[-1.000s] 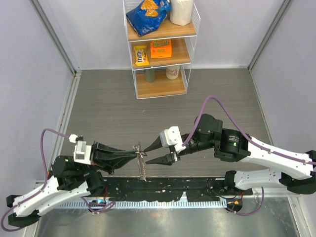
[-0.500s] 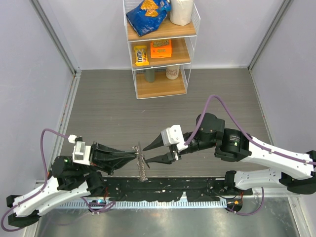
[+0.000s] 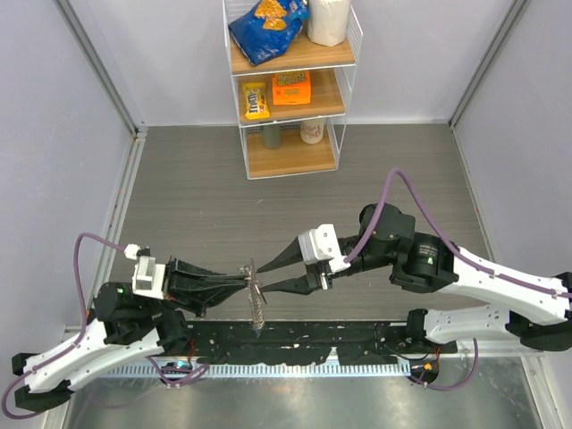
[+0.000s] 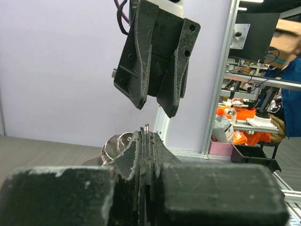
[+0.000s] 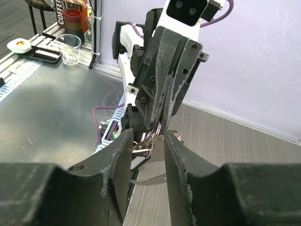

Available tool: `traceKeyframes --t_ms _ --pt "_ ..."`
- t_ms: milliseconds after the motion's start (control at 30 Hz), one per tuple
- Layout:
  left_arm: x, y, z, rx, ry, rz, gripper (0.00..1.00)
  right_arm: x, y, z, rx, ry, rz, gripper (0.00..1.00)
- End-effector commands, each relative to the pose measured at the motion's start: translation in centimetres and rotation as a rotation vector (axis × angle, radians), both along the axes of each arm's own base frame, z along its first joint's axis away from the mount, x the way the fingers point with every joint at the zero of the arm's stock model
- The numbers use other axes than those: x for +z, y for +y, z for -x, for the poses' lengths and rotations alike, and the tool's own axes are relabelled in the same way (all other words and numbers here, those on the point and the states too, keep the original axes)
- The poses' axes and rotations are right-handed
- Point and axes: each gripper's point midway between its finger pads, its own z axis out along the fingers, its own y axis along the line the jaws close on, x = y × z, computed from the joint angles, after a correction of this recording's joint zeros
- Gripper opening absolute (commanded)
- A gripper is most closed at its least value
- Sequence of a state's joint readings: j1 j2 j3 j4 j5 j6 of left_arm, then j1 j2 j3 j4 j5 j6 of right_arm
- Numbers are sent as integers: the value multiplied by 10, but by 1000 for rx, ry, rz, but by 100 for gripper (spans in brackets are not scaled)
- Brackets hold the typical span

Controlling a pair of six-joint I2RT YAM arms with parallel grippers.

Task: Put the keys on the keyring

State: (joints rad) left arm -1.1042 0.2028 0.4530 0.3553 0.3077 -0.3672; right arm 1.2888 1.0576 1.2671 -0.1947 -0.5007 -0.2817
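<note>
My left gripper [image 3: 248, 279] is shut on the keyring [image 3: 256, 304], a bunch of silvery wire loops with a chain-like strand hanging below the fingertips, held above the table's near edge. The loops also show beside my shut left fingers [image 4: 141, 155] in the left wrist view [image 4: 114, 143]. My right gripper [image 3: 268, 277] is open, its two fingers either side of the loops without touching them. In the right wrist view the loops [image 5: 159, 132] hang between my open right fingers [image 5: 120, 160]. A small whitish-dark piece [image 5: 137, 160], perhaps a key, hangs under them. No green or blue keys show.
A black rail [image 3: 295, 344] with cables runs along the table's near edge under both grippers. A wire shelf rack [image 3: 290, 89] with snack packets stands at the far side of the grey wood-grain table [image 3: 197, 206]. Grey walls close in left and right.
My right arm's wrist has shifted a little to the right and flattened out, with its fingertips staying either side of the loops. My left gripper holds still.
</note>
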Motion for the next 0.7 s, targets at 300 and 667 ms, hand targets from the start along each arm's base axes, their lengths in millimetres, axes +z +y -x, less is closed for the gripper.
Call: traceKeyframes --t_ms 300,667 --pt "21 13 8 -6 -44 90 0 16 10 1 14 2 -48 36" --pt "24 15 9 -10 -58 106 0 11 16 1 23 20 -30 34"
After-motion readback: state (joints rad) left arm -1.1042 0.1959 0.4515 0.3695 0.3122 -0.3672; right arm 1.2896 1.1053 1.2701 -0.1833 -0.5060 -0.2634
